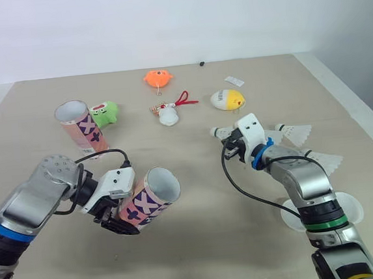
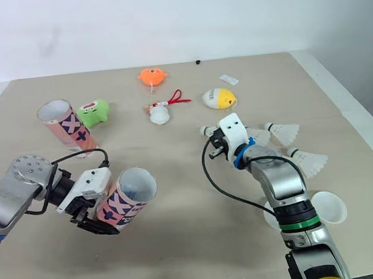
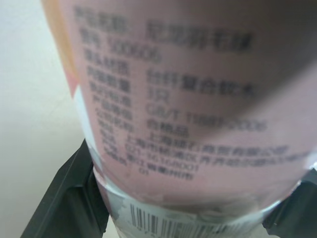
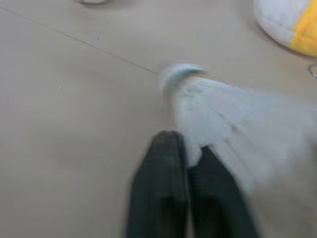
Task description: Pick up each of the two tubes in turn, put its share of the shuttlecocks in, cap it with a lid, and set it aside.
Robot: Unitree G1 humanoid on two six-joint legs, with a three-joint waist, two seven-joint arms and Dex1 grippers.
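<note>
A pink tube (image 1: 151, 199) with cross marks is held tilted above the table, its open mouth up and to the right, with my left gripper (image 1: 120, 218) shut around its lower end. The tube's printed label (image 3: 173, 114) shows close up between the black fingers (image 3: 74, 198). A second pink tube (image 1: 79, 127) stands at the back left. My right gripper (image 1: 230, 149) is shut on the feathers of a shuttlecock (image 4: 198, 99) low over the table, cork pointing away. Two more shuttlecocks (image 1: 293, 131) (image 1: 322, 159) lie just right of that arm. Two white lids (image 2: 329, 206) (image 2: 272, 217) lie beside the right forearm.
Small toys sit across the far half of the table: an orange plush (image 1: 158, 78), a green one (image 1: 104, 113) beside the standing tube, a white and red charm (image 1: 168, 113), and a yellow and white ball (image 1: 227, 99). The table's edge (image 1: 357, 108) runs along the right.
</note>
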